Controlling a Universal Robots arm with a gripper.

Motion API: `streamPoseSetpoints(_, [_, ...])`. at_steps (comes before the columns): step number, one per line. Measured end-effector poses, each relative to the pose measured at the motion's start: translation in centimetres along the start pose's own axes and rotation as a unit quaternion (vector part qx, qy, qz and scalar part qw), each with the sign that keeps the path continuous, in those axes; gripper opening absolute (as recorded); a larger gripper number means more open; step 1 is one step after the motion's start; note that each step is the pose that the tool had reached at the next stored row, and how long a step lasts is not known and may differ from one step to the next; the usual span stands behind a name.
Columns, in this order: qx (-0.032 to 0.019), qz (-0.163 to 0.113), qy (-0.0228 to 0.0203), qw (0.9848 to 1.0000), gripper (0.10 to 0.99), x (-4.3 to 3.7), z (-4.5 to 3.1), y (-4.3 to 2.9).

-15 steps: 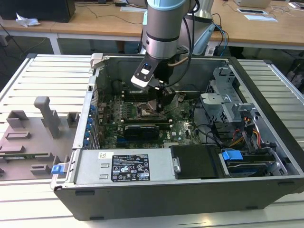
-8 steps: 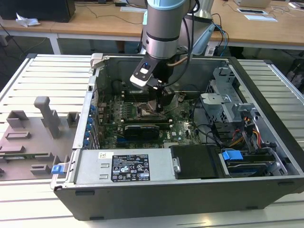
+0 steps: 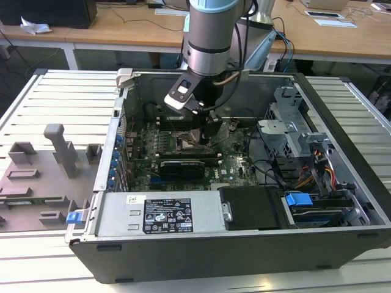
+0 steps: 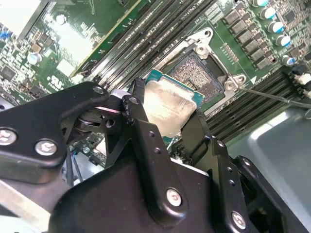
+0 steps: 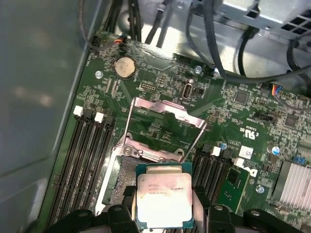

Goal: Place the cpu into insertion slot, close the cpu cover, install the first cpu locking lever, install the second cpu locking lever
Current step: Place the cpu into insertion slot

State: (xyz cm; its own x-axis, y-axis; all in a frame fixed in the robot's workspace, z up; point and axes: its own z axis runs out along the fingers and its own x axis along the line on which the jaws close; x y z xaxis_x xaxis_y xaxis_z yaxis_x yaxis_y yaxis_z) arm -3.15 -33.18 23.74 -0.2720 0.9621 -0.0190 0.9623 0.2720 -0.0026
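- The gripper (image 4: 164, 110) has its two black fingers (image 4: 138, 109) closed partway, just the chip's width apart, and they pinch the chip (image 4: 167, 104) by two opposite edges.
- In the first wrist view the chip (image 5: 164, 198) sits flat between the jaws with its silver-grey top facing the camera and a thin blue-green border showing around it.
- Just past the jaws lies the socket (image 4: 201, 75). Its dark pin field is bare, and the chip is held over its near edge, not seated.
- A thin metal lever (image 4: 272, 95) runs out from a corner of the socket, beyond the jaws.
- Beyond the chip, the cover plate (image 5: 163, 127) stands swung up and open, a silvery frame with a square window.
- Long black memory slots (image 5: 87, 160) run on either side of the jaws.
- All this sits on a green board (image 5: 243, 111), with a round coin battery (image 5: 124, 66) farther off.
- In the exterior view the gripper (image 3: 211, 125) reaches down into an open computer case (image 3: 201, 244).
- The case lies on a slatted metal table (image 3: 55, 97).
- Wooden desks (image 3: 110, 27) stand behind.
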Motion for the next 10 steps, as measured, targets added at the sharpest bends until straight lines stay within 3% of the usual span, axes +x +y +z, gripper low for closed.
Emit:
streamPoseSetpoints(5, [0.0007, 0.035, 0.0000, 0.9994, 0.545, 0.00, 0.00, 0.00])
streamPoseSetpoints(10, [0.0016, 0.071, -0.0008, 0.9975, 0.545, 0.00, 0.01, 0.00])
